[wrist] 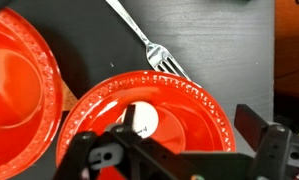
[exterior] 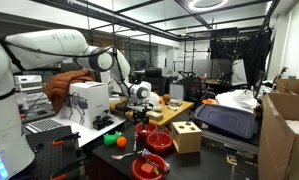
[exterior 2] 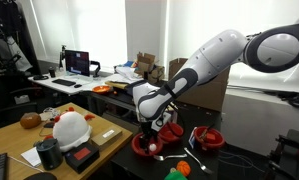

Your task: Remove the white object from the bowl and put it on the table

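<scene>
In the wrist view the white object (wrist: 142, 118), a small round lump, lies in the well of a red bowl (wrist: 204, 100) on the dark table (wrist: 219, 40). My gripper (wrist: 189, 122) is open just above this bowl. One finger is close beside the white object and the other is over the bowl's right rim. In both exterior views the gripper (exterior: 139, 97) (exterior 2: 154, 124) points down over the red bowl (exterior 2: 146, 146). The white object is visible there.
A second red bowl (wrist: 14, 80) touches the first, and a metal fork (wrist: 149, 45) lies beyond them. More red bowls (exterior: 157, 140) (exterior 2: 207, 137), a wooden block with holes (exterior: 186, 135), a green object (exterior: 109, 140), a white boxy machine (exterior: 89, 100) and cardboard boxes (exterior: 284, 130) stand around.
</scene>
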